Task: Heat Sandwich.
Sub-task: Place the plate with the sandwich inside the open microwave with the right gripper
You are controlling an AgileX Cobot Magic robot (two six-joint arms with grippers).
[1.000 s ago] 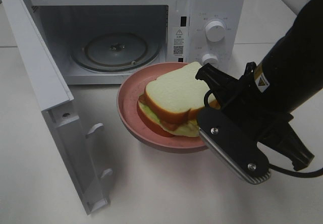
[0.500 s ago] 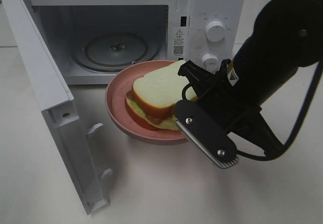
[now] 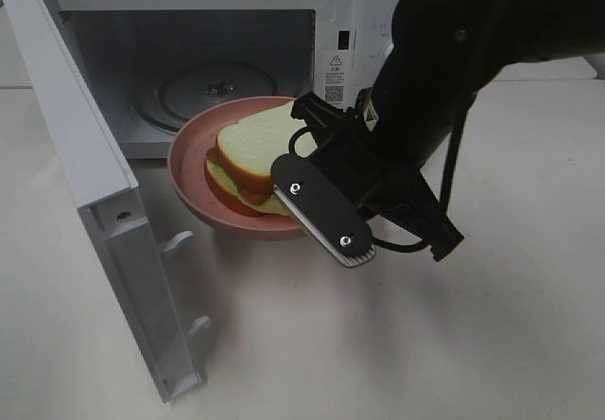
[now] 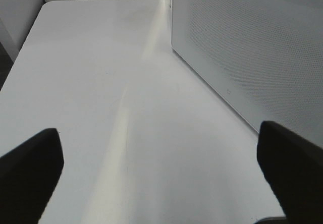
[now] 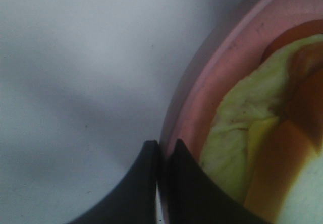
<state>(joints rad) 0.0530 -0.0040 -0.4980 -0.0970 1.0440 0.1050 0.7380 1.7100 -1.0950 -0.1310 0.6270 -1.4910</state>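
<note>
Sandwich sits on the pink plate, right at the mouth of the open microwave. Look at the right gripper: pinched tight on the plate's rim, sandwich just beyond its fingertips. Over by the microwave's outer wall, the left gripper hangs spread wide, empty.

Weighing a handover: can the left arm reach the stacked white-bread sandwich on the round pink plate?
Probably not: the open white microwave door seems to stand between the left gripper and the sandwich.
</note>
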